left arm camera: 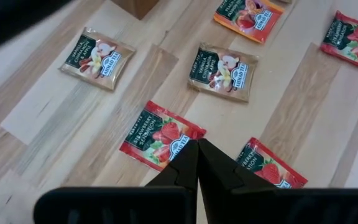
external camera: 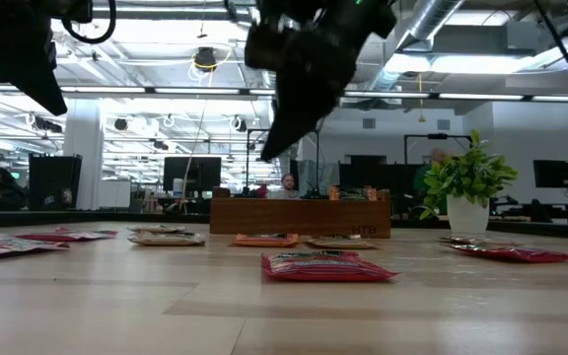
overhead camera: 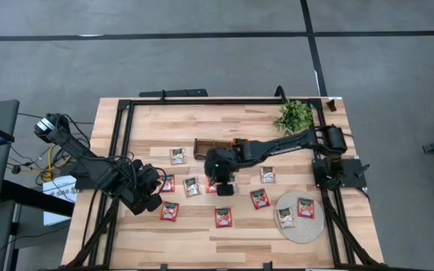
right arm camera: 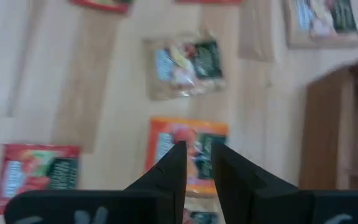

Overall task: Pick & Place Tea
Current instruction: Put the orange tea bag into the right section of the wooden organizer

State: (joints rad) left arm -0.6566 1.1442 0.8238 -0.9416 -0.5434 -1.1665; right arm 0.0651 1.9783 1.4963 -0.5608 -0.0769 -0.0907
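Several flat tea sachets lie spread on the wooden table [overhead camera: 239,233], some red [overhead camera: 223,217], some pale [overhead camera: 177,155]; two rest on the round woven mat [overhead camera: 311,226]. My right gripper [right arm camera: 199,155] hangs above an orange sachet [right arm camera: 197,132] near the table's middle, its fingers a little apart with nothing between them. My left gripper [left arm camera: 197,146] is shut and hovers over a red strawberry sachet [left arm camera: 157,134] at the left, clear of it.
A dark wooden box [overhead camera: 211,146] stands just beyond my right gripper, toward the far edge. A green plant in a white pot [overhead camera: 294,117] sits at the far right corner. A black frame [overhead camera: 123,143] runs round the table's edge.
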